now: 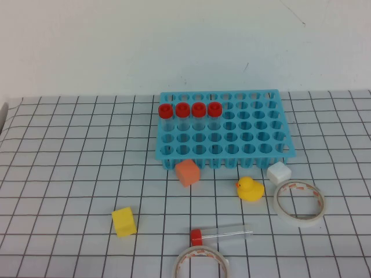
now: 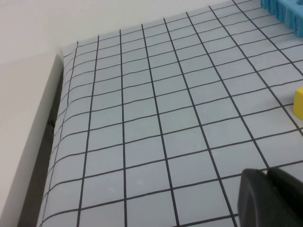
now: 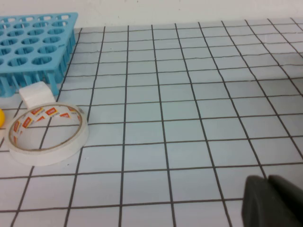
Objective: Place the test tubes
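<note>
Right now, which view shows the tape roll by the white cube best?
Right wrist view: the tape sits whole and close. High view has it whole but farther off; left wrist view misses it. The left gripper, shut, hangs over the left of the mat; the right gripper, shut, over its right.

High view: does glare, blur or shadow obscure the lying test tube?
High view: soft even light, faint shadows; the test tube shows clearly. Left wrist view: the left gripper, shut over bare mat, is a dark blur. Right wrist view: the right gripper, shut over bare mat, is equally blurred.
</note>
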Tool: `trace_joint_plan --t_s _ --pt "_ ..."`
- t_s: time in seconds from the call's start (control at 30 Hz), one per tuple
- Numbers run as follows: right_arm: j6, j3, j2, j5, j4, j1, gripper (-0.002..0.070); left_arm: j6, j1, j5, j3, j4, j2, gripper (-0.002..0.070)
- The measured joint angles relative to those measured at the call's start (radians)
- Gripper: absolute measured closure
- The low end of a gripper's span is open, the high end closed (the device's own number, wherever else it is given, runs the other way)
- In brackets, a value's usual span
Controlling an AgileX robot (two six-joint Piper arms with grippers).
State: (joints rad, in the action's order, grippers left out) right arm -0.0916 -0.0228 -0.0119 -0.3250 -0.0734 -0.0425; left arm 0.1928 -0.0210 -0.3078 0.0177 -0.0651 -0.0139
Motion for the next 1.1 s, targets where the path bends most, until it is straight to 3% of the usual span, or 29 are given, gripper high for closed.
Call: trace_joint_plan --t_s 1.0,1.1 --pt "0.0 0.0 0.0 0.0 -0.002 0.0 0.0678 0.0 0.0 -0.002 0.0 0.002 0.0 0.0677" --pt "0.0 0.0 0.0 0.0 0.007 0.0 0.0678 -0.054 0.0 0.019 0.0 -0.082 0.0 0.0677"
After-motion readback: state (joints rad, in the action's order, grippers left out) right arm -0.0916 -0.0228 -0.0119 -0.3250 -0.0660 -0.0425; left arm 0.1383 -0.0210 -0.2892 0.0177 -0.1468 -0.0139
